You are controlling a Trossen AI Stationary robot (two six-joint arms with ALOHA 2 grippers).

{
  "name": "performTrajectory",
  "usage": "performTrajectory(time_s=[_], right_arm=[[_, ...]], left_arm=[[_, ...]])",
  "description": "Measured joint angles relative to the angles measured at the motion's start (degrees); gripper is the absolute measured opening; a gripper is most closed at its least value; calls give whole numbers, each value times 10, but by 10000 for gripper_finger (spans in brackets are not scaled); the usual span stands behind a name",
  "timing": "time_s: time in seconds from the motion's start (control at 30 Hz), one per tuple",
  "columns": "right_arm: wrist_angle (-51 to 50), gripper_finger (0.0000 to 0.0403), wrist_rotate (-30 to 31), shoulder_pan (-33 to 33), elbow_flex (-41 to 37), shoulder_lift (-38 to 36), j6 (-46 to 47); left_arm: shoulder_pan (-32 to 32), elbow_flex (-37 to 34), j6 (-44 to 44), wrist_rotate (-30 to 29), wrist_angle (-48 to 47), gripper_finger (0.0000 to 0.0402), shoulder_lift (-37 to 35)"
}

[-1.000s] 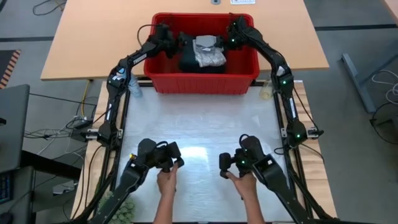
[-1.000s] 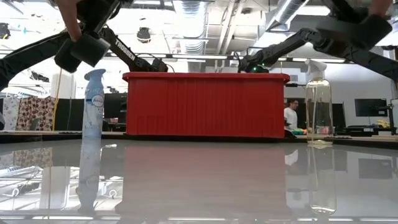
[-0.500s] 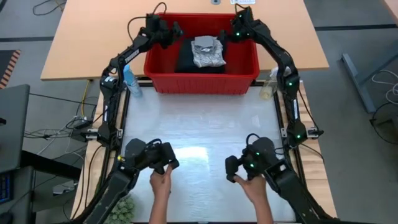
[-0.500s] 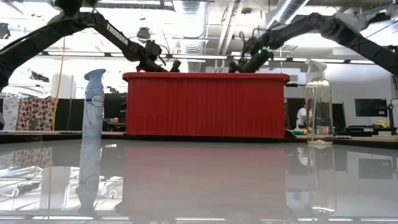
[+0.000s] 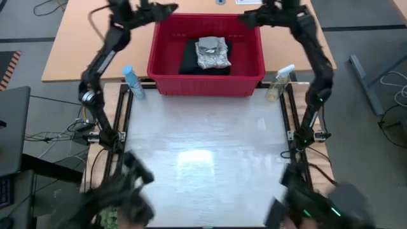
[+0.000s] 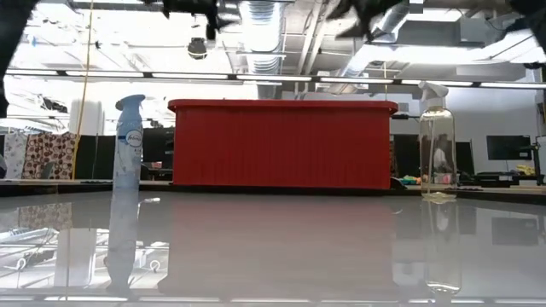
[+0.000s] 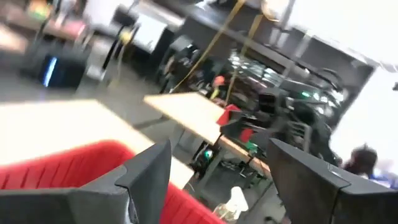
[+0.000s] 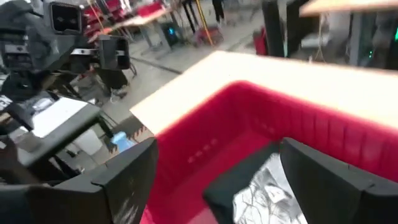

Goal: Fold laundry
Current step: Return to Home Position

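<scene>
The laundry lies in the red basket (image 5: 206, 83) at the table's far edge. Dark jeans (image 5: 191, 62) lie at the bottom, and a crumpled white cloth with grey leaf print (image 5: 213, 52) rests on top of them. My left gripper (image 5: 166, 8) hangs open high above the basket's far left corner. High above the far right corner, my right gripper (image 5: 247, 17) is open too. The right wrist view looks down past open fingers (image 8: 124, 180) at the printed cloth (image 8: 267, 193) and the jeans (image 8: 227, 186). The left wrist view shows open fingers (image 7: 146, 180) over the basket rim (image 7: 62, 168).
A blue-capped spray bottle (image 5: 132, 81) stands left of the basket and a clear spray bottle (image 5: 280, 83) right of it. The shiny white tabletop (image 5: 203, 152) lies in front. Blurred dark control arms (image 5: 121, 197) (image 5: 318, 207) show at the near edge. A wooden table (image 5: 95, 44) stands behind.
Both grippers have risen out of the basket, from beside the laundry to high above its far corners. They moved apart and rolled as they rose, and both stayed open. The laundry has stayed in the basket. The control arms at the near edge have swung outward.
</scene>
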Motion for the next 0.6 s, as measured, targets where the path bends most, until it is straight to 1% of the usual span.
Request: performTrajectory(time_s=[0.07, 0.13, 0.23, 0.3, 0.33, 0.37, 0.43, 0.5, 0.53, 0.6], right_arm=[[-4, 359, 14, 5, 0, -33, -14], [-15, 359, 23, 9, 0, -61, -64], [-69, 359, 28, 9, 0, -108, -116], [-98, 359, 22, 11, 0, -137, -98], [-121, 359, 6, 13, -1, -152, -93], [-145, 359, -25, 17, -3, -165, -102], [-191, 359, -119, 28, -10, -187, -157], [-211, 359, -207, 48, -20, -202, -177], [-216, 359, -234, 65, -27, -209, -177], [-225, 359, -250, 106, -54, -225, -181]], left_arm=[[-8, 0, 39, 5, -11, 249, -44], [-19, 0, 76, 3, -32, 249, -89], [-38, 0, 142, 2, -76, 249, -151], [-53, 0, 177, -8, -119, 249, -186], [-60, 0, 189, -19, -144, 249, -201], [-69, 0, 201, -36, -169, 249, -216], [-91, -2, 226, -72, -226, 249, -246], [-120, -11, 259, -103, -276, 249, -276], [-136, -22, 274, -118, -292, 249, -292], [-175, -65, 290, -141, -299, 249, -332]])
